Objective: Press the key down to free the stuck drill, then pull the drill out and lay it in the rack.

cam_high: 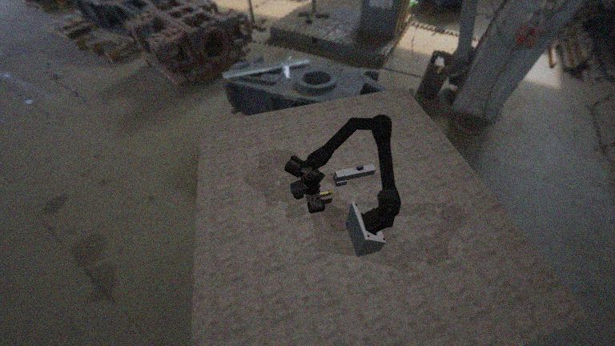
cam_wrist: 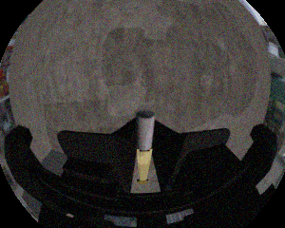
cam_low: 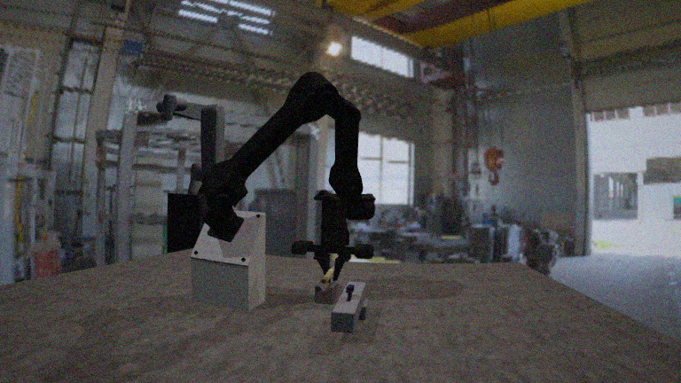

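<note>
My gripper (cam_low: 331,273) (cam_wrist: 142,121) points down and is shut on the drill (cam_high: 326,193) (cam_low: 327,277) (cam_wrist: 143,163), which has a yellow section and a grey round end. The drill is outside the long grey block (cam_high: 354,173) (cam_low: 342,320). The small grey rack (cam_high: 327,199) (cam_low: 325,297) has a notched top and sits under the drill. The drill is at or just above the notch; I cannot tell whether they touch. The dark key (cam_high: 359,168) (cam_low: 349,290) is on top of the long block. The fingertips are hidden in the top view.
The long block stands close beside the rack and gripper. The arm's grey base block (cam_high: 358,235) (cam_low: 221,282) stands on the same table (cam_high: 254,279) (cam_low: 125,333), on the other side of the rack from the long block.
</note>
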{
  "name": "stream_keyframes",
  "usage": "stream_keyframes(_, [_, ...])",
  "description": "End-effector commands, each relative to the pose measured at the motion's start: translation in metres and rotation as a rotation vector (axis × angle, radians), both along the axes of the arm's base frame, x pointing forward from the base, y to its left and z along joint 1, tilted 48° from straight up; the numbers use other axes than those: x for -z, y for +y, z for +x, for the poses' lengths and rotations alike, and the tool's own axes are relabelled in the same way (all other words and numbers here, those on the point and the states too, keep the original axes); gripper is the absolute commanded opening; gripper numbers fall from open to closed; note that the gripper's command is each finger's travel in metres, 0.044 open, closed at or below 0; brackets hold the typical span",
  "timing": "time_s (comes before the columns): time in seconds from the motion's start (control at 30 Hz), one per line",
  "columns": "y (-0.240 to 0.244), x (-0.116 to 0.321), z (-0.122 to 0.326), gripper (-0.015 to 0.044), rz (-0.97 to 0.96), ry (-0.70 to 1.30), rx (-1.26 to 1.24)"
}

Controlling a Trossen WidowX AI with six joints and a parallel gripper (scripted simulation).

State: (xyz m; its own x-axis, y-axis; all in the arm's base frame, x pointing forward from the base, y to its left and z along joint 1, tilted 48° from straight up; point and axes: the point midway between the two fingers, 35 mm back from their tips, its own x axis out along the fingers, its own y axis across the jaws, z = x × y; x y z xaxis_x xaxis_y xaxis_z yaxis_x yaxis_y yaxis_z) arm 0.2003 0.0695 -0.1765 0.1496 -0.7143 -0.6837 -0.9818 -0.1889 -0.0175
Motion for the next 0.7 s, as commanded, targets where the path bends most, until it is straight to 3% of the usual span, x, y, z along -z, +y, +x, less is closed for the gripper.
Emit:
stream_keyframes(0.0, [-0.004, 0.003, 0.000, 0.0000, -0.010, 0.007, -0.008])
stream_keyframes(0.67, [-0.017, 0.016, 0.002, 0.0000, -0.012, 0.007, -0.008])
